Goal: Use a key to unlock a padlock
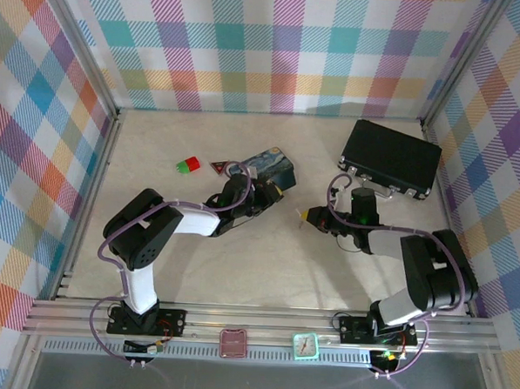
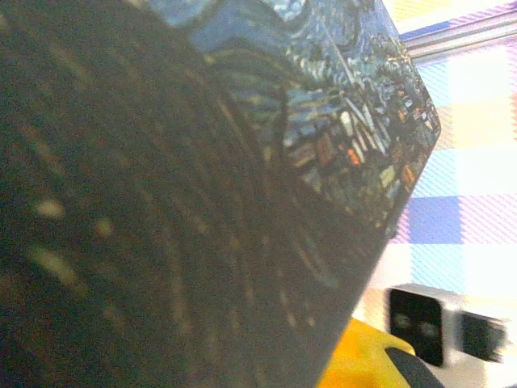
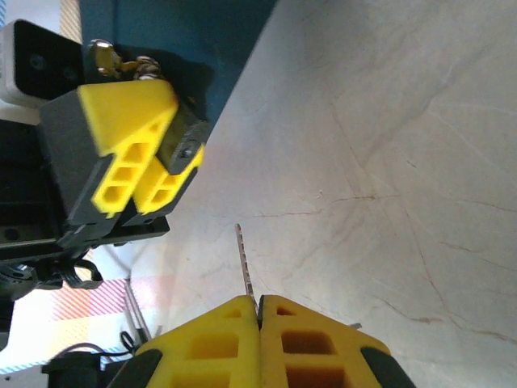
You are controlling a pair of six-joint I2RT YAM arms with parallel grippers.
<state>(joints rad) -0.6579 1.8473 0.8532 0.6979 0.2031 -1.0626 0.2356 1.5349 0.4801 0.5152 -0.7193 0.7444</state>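
While the top view has the left claw (image 1: pixel 262 195) against the blue painted tin (image 1: pixel 275 167), the right claw (image 1: pixel 315 216) hovers near it over the tabletop (image 1: pixel 265 264), with the black briefcase (image 1: pixel 391 156) behind. At the left wrist, the tin's painted face sits close and blurred. At the right wrist, the right claw is pinched together on the key (image 3: pixel 243 263), whose blade sticks out a little apart from the padlock (image 3: pixel 182 144), itself clamped in the left claw.

Key (image 3: pixel 243 260) bow, padlock (image 3: pixel 184 141) body between fingers (image 3: pixel 129 121).
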